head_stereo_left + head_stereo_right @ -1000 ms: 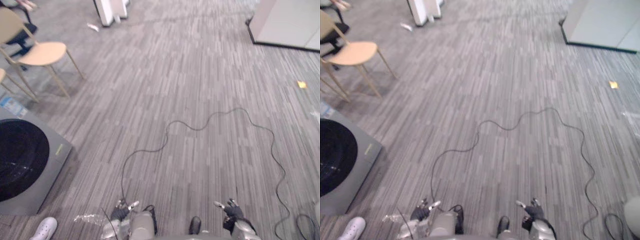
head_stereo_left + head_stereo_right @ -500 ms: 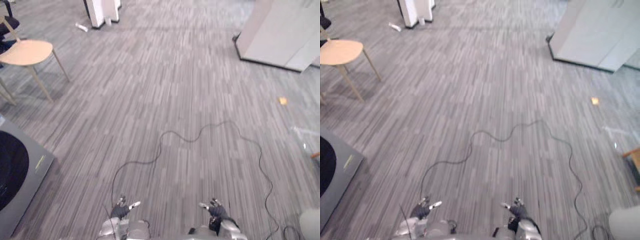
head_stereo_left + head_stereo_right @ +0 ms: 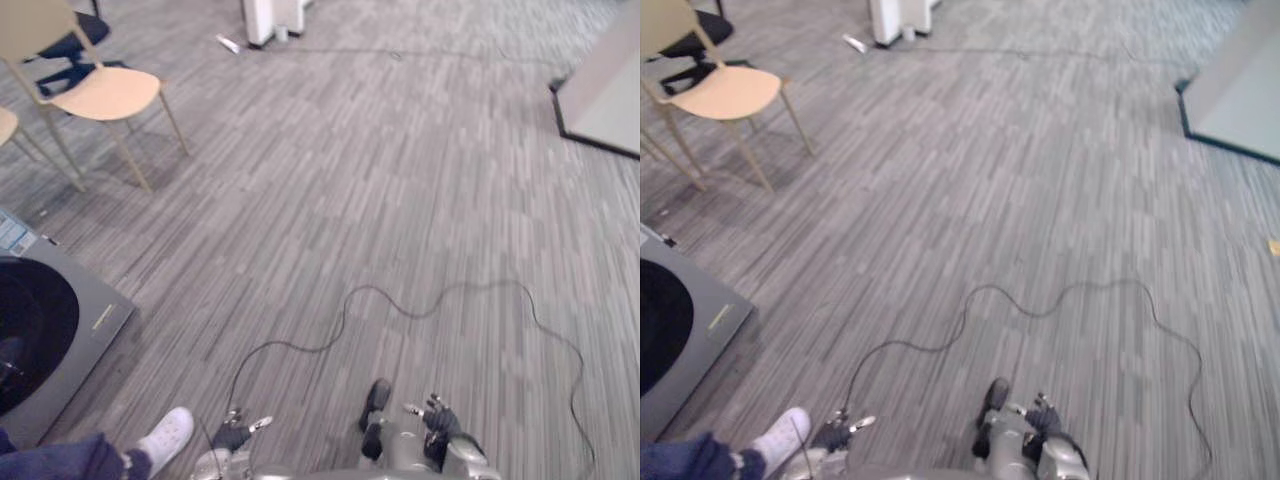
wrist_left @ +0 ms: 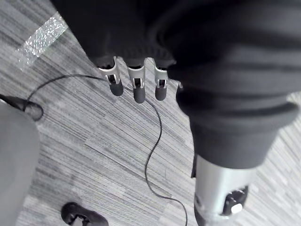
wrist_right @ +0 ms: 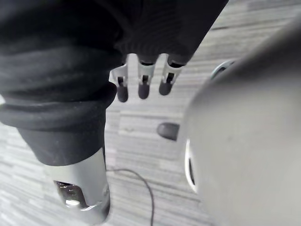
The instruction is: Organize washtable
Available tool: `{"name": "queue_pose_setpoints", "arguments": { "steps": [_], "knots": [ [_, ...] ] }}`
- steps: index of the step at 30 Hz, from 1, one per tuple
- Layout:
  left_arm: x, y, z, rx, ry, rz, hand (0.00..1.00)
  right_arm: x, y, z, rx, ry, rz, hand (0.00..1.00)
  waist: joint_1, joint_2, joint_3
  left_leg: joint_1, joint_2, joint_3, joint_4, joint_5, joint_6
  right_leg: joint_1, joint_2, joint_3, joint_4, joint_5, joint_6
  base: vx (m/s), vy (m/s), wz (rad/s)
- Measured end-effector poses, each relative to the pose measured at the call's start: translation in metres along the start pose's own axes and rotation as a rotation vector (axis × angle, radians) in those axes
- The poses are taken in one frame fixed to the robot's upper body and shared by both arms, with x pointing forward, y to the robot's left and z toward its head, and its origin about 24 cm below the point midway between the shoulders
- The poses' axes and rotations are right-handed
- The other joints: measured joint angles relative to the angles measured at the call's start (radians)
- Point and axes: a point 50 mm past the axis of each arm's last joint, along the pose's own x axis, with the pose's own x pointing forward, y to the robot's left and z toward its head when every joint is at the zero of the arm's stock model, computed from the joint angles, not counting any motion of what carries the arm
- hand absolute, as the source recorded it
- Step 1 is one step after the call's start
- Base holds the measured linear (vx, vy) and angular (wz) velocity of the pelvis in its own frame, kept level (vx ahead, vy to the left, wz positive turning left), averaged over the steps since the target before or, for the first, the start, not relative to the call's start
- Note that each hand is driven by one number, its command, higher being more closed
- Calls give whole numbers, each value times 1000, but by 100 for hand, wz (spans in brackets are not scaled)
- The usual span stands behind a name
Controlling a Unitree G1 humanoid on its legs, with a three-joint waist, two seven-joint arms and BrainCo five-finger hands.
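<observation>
**Both hands low and empty over the carpet floor**

The left hand [image 3: 232,436] and the right hand [image 3: 438,426] hang low at the near edge of both eye views, well apart and above the striped grey carpet floor [image 3: 380,180]. From the head they are small. The wrist views show them better: the left hand's fingers [image 4: 136,87] point down in a straight, loose row and hold nothing. The right hand's fingers [image 5: 143,87] hang the same way, relaxed and empty.

Where the washtable stands cannot be told from these views.

A grey washing machine [image 3: 70,330] with a dark round opening [image 3: 30,335] sits at the robot's left, and the left eye view shows more of that opening than the right eye view does. Just beside the machine's near corner are a person's white shoe [image 3: 165,436] and blue trouser leg [image 3: 60,460].

Farther off on the left stands a tan chair [image 3: 100,92], with a black chair [image 3: 68,45] behind it. A white stand [image 3: 272,18] is at the far edge, with a small white object [image 3: 228,43] lying on the floor near it. A pale cabinet on a dark base [image 3: 600,95] stands at the far right.

The right eye view adds a small yellow scrap [image 3: 1273,245] at its right edge. The left wrist view adds a glinting strip [image 4: 44,35] on the carpet.
</observation>
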Motion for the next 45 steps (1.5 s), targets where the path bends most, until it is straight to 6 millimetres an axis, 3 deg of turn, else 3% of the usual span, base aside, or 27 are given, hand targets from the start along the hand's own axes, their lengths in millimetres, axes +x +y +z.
{"name": "queue_pose_setpoints", "arguments": {
  "steps": [1,4,6,8,9,10,14,16,17,18,19,20,22,23,24,26,27,29,31,33,34,35,36,39,40,41,45],
  "knots": [
    [0,-7,-4,-24,14,-9,0,1,1,5,4,-13,2,0,-11,17,-1,-9,39,-6,25,18,-30,8,21,-30,33,-42,-9,390,-227,43],
    [0,-8,-6,-49,22,-3,0,1,2,-2,4,15,3,0,-21,21,-2,-70,94,-40,199,80,-61,78,60,-79,31,-102,-31,519,-271,45],
    [2,-12,-1,-54,10,-11,0,0,2,-5,-18,26,9,0,-18,14,5,-228,106,-73,556,129,-89,172,79,-94,-38,-130,-19,339,-152,31],
    [2,-11,2,-64,-3,-4,0,1,-2,-6,-31,37,1,0,-12,22,7,-319,125,-25,740,121,-78,239,96,-95,-82,-129,-26,275,-87,11],
    [3,-8,3,-84,-10,11,0,0,-2,-9,-31,49,-2,0,0,16,12,-368,142,58,797,92,-27,282,99,-89,-108,-135,-28,235,-27,-9],
    [3,-6,6,-105,-20,19,0,0,-2,-10,-29,53,-1,0,13,11,14,-406,147,121,789,71,10,315,97,-75,-129,-136,-24,218,4,-15],
    [3,-1,12,-164,-49,40,0,1,1,-7,-22,47,3,0,32,5,18,-506,118,199,505,53,39,351,68,-36,-146,-156,13,174,159,-31],
    [4,-1,13,-175,-56,40,0,1,2,-8,-18,51,5,0,33,-2,22,-519,53,172,262,106,39,362,26,-34,-147,-172,40,164,290,-25],
    [3,1,12,-181,-53,49,0,0,3,-11,-19,57,7,0,41,-16,20,-486,12,165,179,198,40,380,-3,-27,-168,-174,74,232,305,-30],
    [3,4,12,-191,-50,61,0,0,11,-11,-22,55,28,0,40,-14,14,-469,-13,191,154,188,64,401,-14,-39,-195,-165,94,360,312,-26],
    [4,5,14,-190,-58,64,0,1,13,-7,-32,45,37,0,36,-20,19,-481,0,201,203,169,77,410,-12,-52,-166,-163,96,513,296,-35],
    [3,13,13,-180,-50,84,0,1,18,-7,-46,43,51,0,68,-21,24,-501,32,228,326,122,53,439,-2,-46,-160,-115,81,430,211,-48],
    [2,21,12,-186,-46,112,0,3,22,1,-49,23,61,0,88,-27,32,-562,49,239,486,94,49,466,-12,-35,-185,-83,84,202,171,-48],
    [2,17,6,-196,-27,110,0,3,19,0,-50,23,54,0,82,-21,20,-568,18,192,410,96,72,481,-28,-18,-191,-90,94,95,201,-34],
    [0,14,-1,-201,-6,108,0,4,11,3,-58,17,37,0,76,-11,14,-556,1,183,357,91,141,471,-32,-13,-170,-109,118,151,269,-25],
    [0,17,-2,-191,1,112,0,3,12,2,-52,19,39,0,58,-22,8,-550,-24,207,364,56,161,403,-105,-9,4,-173,152,179,273,-9],
    [0,17,-4,-178,13,110,0,2,13,-3,-48,37,40,0,56,-23,9,-515,-35,223,356,37,175,304,-173,8,252,-184,132,183,263,-6],
    [-1,19,-5,-164,23,111,0,-1,14,-13,-41,65,45,0,51,-27,19,-444,-53,222,317,29,187,228,-217,44,470,-160,95,245,216,2],
    [-3,26,-9,-123,33,117,0,0,18,-8,-43,46,60,0,25,-36,22,-318,-68,224,206,45,186,184,-205,25,565,-226,98,277,94,23],
    [-3,24,-9,-121,31,112,0,0,19,-7,-45,41,73,0,23,-34,21,-268,-66,222,144,64,174,182,-145,-30,367,-257,105,218,26,21],
    [-3,24,-9,-113,29,110,0,0,21,-8,-43,44,79,0,21,-42,12,-269,-76,221,130,72,165,190,-86,-31,125,-204,116,199,-5,26],
    [-3,26,-9,-109,28,114,0,-1,21,-11,-41,50,80,0,22,-56,5,-272,-91,215,124,74,163,181,-74,-16,34,-122,118,258,-65,36],
    [-4,31,-8,-98,31,126,0,-1,20,-14,-40,62,77,0,24,-86,-3,-261,-133,202,112,74,162,172,-80,-7,-27,-36,63,326,-88,14],
    [-6,19,-18,-134,54,108,0,-2,10,-16,-49,69,55,0,25,-24,-20,-252,-117,175,79,88,140,217,-43,-13,-132,-3,50,247,-40,4],
    [-6,19,-19,-135,54,108,0,-2,10,-17,-48,72,55,0,24,-22,-22,-253,-118,167,70,88,139,225,-39,-16,-153,-2,51,107,4,7],
    [-7,29,-24,-124,77,138,0,-6,17,-29,-32,100,69,0,10,-72,-64,-279,-188,62,38,84,147,252,-48,-9,-283,77,78,0,0,0],
    [-7,29,-24,-123,77,138,0,-6,17,-29,-32,100,69,0,10,-72,-64,-276,-189,62,33,84,147,252,-49,-9,-283,77,78,0,0,0]
  ]
}}
